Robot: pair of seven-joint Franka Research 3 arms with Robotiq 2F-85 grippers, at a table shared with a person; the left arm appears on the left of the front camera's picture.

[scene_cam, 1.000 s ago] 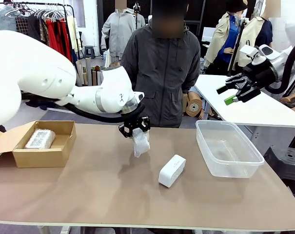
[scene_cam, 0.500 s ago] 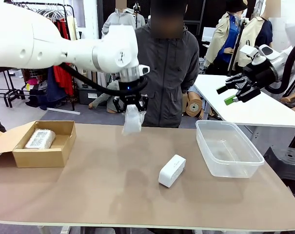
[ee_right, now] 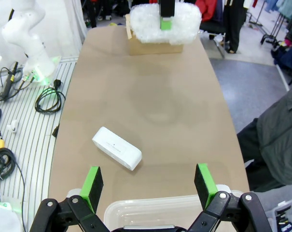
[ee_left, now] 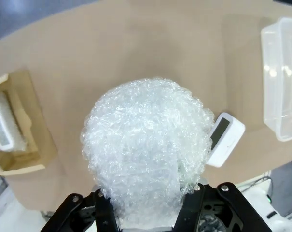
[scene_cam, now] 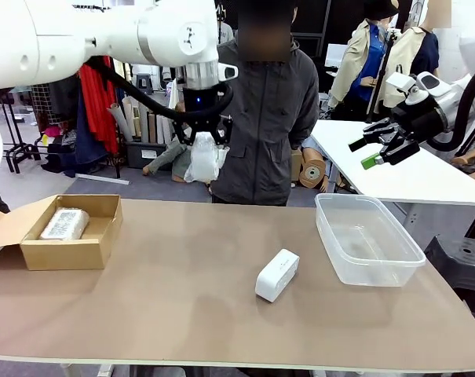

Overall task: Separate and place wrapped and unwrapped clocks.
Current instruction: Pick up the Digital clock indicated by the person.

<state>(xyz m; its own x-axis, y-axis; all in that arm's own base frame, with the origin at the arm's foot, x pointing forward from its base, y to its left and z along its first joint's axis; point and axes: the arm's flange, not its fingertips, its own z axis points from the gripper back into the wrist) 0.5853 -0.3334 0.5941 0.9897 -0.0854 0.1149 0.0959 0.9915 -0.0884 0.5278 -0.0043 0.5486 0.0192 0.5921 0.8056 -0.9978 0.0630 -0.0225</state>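
Left pincer (scene_cam: 203, 138) has raised wrapped clock (scene_cam: 202, 159) higher.

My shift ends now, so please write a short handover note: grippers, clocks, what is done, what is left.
Left gripper: shut on a wrapped clock, high above the table.
Right gripper: open, empty, raised near the tub.
Done: another wrapped clock lies in the box.
Left: held clock likely goes to the box; bare clock, lying on the table, probably to the tub.

The bare clock (scene_cam: 277, 275) lies between cardboard box (scene_cam: 61, 255) and tub (scene_cam: 378, 269).
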